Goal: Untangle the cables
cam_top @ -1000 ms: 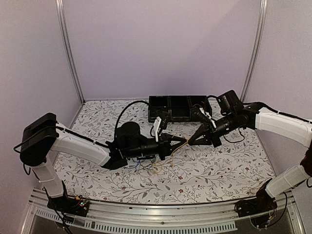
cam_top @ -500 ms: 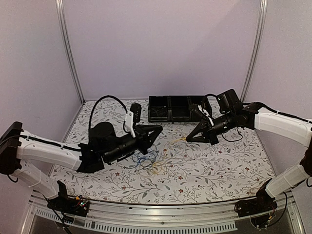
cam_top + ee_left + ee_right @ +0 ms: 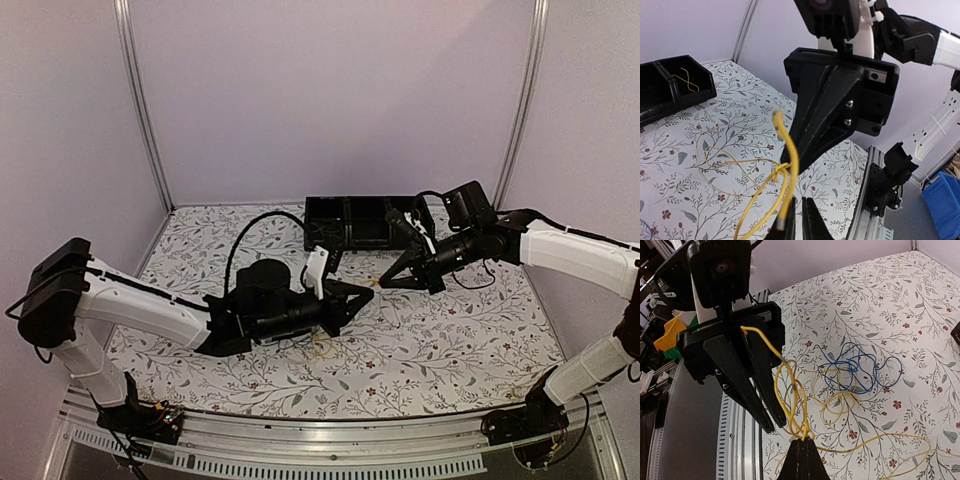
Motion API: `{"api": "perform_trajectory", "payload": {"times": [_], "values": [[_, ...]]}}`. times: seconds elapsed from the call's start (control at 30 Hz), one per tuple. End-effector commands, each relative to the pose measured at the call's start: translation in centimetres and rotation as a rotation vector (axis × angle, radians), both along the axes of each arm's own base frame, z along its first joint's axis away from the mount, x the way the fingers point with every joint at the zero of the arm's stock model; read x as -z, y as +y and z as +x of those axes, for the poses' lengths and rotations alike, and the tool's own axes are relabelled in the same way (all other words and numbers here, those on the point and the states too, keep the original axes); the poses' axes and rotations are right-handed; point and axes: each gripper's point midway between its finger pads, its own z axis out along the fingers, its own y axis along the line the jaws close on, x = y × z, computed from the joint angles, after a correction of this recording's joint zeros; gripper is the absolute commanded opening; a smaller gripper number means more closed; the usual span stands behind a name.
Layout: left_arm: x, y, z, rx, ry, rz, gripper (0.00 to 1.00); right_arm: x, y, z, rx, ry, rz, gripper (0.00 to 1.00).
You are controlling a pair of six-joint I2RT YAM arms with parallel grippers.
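The cables lie in a tangle on the flowered cloth: a blue cable [image 3: 865, 371] looped over paler yellow-orange loops [image 3: 840, 401], and a bright yellow cable [image 3: 790, 405]. My right gripper [image 3: 802, 441] is shut on the yellow cable at its knot and lifts several loops of it. In the top view it [image 3: 384, 283] sits just right of my left gripper [image 3: 365, 292]. The left gripper [image 3: 799, 202] points at the knot [image 3: 778, 172], its jaws a thin slit apart with nothing between them. A stub of the yellow cable [image 3: 790, 165] lies over its left finger [image 3: 786, 220].
A black tray of bins [image 3: 345, 201] stands at the back of the table. One bin [image 3: 696, 92] holds a short yellow wire [image 3: 685, 82]. An aluminium rail [image 3: 330, 440] runs along the near edge. Metal posts and mauve walls close in the sides.
My left arm let go of the yellow cable, swung back to the left, and has now returned tip to tip with the right gripper. The right gripper has shifted slightly back, still holding the cable.
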Motion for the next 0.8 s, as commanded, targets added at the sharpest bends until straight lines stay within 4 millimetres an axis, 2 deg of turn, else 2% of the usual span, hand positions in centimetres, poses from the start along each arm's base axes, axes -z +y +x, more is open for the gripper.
{"api": "perform_trajectory", "payload": {"times": [0.0, 0.47, 0.63, 0.77], "values": [[-1.1, -0.3, 1.4, -0.002, 0.045, -0.083, 0.07, -1.8, 0.4, 0.0, -0.011, -0.024, 0.044, 0.0], [-1.9, -1.0, 1.5, 0.093, 0.048, -0.162, 0.15, -1.2, 0.4, -0.2, -0.022, -0.013, 0.042, 0.0], [-1.9, -0.7, 2.1, 0.088, 0.066, -0.18, 0.09, -1.2, 0.5, -0.4, -0.033, -0.005, 0.05, 0.0], [-1.6, -0.4, 2.7, 0.074, 0.082, -0.179, 0.09, -1.6, 0.5, -1.0, -0.062, 0.0, 0.071, 0.0]]}}
